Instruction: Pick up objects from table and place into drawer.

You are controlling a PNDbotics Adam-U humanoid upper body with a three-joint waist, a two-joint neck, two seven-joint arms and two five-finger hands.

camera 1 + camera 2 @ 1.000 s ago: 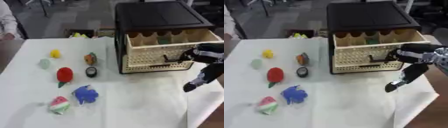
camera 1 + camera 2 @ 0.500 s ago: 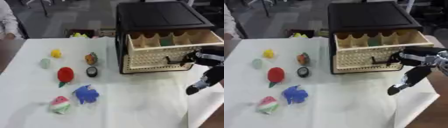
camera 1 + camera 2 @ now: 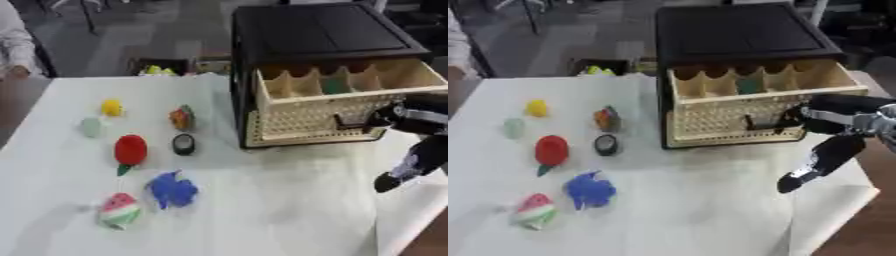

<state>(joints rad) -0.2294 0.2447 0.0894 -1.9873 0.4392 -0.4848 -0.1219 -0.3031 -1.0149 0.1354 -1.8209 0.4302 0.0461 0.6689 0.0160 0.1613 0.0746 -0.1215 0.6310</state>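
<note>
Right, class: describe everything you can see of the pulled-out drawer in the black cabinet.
The drawer is pale, cream-coloured, with a perforated, basket-like front and scalloped dividers splitting its inside into narrow compartments. It stands pulled out from the black cabinet, which sits on the white tablecloth. Something green shows in one middle compartment. A dark handle sits on its front, where the robot's right hand reaches it; whether the fingers close on the handle cannot be told.
</note>
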